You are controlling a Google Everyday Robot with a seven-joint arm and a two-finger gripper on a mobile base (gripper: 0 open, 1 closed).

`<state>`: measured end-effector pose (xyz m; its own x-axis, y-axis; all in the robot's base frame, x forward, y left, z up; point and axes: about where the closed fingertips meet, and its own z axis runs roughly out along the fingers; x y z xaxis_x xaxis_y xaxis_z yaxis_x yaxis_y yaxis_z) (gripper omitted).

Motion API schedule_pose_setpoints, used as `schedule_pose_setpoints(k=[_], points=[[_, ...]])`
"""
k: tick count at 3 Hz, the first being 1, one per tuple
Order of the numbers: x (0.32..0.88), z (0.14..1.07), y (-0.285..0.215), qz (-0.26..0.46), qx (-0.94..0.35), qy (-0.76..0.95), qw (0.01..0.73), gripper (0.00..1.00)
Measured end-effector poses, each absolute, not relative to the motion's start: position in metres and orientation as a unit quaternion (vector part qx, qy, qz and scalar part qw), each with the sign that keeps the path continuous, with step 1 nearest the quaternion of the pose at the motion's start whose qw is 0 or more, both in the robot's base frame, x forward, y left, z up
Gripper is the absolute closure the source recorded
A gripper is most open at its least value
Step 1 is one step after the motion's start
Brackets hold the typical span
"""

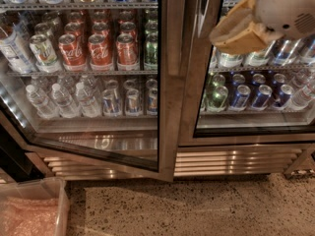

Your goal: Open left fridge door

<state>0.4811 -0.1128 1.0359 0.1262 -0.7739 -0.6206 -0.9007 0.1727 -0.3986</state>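
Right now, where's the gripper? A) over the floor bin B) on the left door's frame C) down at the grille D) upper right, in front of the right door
D: the gripper hangs at upper right across the right-hand glass door, not on the left fridge door.
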Motion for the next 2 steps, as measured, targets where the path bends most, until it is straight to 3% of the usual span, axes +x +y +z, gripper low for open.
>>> schedule_pose_setpoints(k=[2], points=[[0.4793, 1.0322, -0.1313, 0.07, -0.602, 0.69, 0.397, 0.59]])
